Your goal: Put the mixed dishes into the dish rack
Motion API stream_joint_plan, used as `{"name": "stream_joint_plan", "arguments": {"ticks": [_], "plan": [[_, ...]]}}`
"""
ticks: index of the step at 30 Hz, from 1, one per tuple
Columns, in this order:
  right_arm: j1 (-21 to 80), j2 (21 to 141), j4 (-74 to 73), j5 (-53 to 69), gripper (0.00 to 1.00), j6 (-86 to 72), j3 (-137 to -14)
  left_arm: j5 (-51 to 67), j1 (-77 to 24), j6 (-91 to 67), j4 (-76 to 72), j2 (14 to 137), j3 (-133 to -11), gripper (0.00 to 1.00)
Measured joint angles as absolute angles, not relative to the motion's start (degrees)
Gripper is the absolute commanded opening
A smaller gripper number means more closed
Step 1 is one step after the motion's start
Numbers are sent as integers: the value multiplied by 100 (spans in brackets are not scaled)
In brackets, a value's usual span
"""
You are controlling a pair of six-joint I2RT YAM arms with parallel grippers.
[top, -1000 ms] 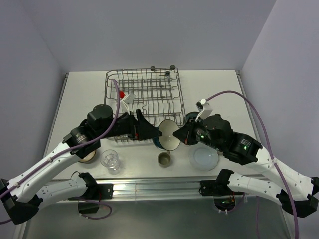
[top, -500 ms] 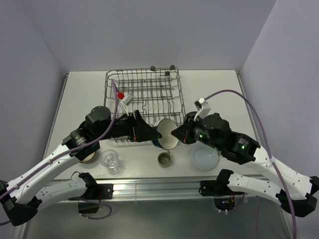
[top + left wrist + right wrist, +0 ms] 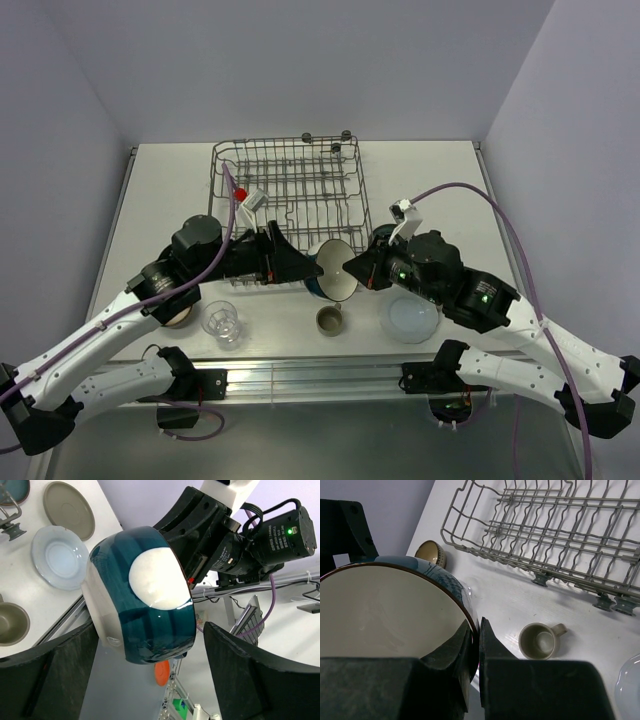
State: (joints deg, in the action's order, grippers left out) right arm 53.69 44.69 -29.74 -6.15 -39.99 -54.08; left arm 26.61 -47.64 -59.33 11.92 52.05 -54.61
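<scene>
standing toward the back of the white table [image 3: 160, 200] is a large square grey wire dish rack [image 3: 290, 185]. just in front of its near edge a teal bowl with a cream inside [image 3: 338, 275] hangs off the table, tipped on its side. the right gripper [image 3: 476, 630] is pinched tight on its rim, and the left gripper [image 3: 302, 266] has its jaws spread wide either side of the bowl's base. nearer the arms sit a pale-blue plate [image 3: 408, 316], a clear glass [image 3: 221, 322] and a small olive-grey mug [image 3: 329, 320], each apart.
</scene>
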Motion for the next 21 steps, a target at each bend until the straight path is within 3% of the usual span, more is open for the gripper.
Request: {"name": "stream_joint_plan", "arguments": {"ticks": [7, 17, 19, 21], "plan": [[5356, 4453, -2893, -646, 0, -3972, -5365, 2532, -4755, -5992, 1186, 5196, -5417, 71], [5345, 4477, -2818, -705, 0, -3951, -5330, 2447, -4751, -6029, 1186, 5194, -5417, 8], [5345, 4477, -2803, -709, 0, -3951, -5325, 2443, -4748, -6029, 1186, 5194, -5417, 0], [5345, 4477, -2792, -720, 0, -3948, -5323, 2440, -4746, -6034, 1181, 5194, -5417, 0]]}}
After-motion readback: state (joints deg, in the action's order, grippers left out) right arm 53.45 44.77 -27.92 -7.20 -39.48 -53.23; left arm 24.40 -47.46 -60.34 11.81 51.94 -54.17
